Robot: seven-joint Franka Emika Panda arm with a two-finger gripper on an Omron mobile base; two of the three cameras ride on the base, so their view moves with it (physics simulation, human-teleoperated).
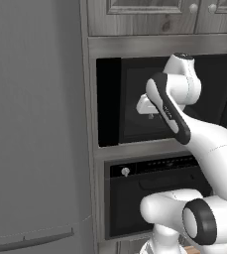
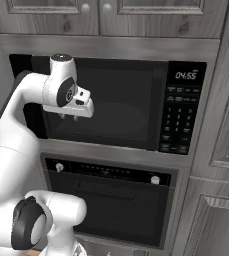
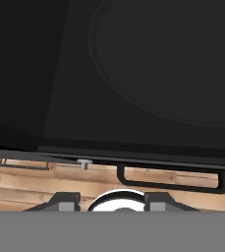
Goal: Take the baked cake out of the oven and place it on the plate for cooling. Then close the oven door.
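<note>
The gripper (image 2: 71, 117) was held at centre-left before the microwave (image 2: 116, 102); its jaw state could not be told. The oven door (image 2: 113, 210), lower centre, appeared shut; its handle (image 2: 108, 188) should be approached squarely.

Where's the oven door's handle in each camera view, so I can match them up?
Left base view: oven door handle, lower centre-right, partly behind the arm.
Right base view: lower centre, below the control strip.
Hand view: bottom right, in front of the wooden floor.
Shared landmark: the microwave directly above.
</note>
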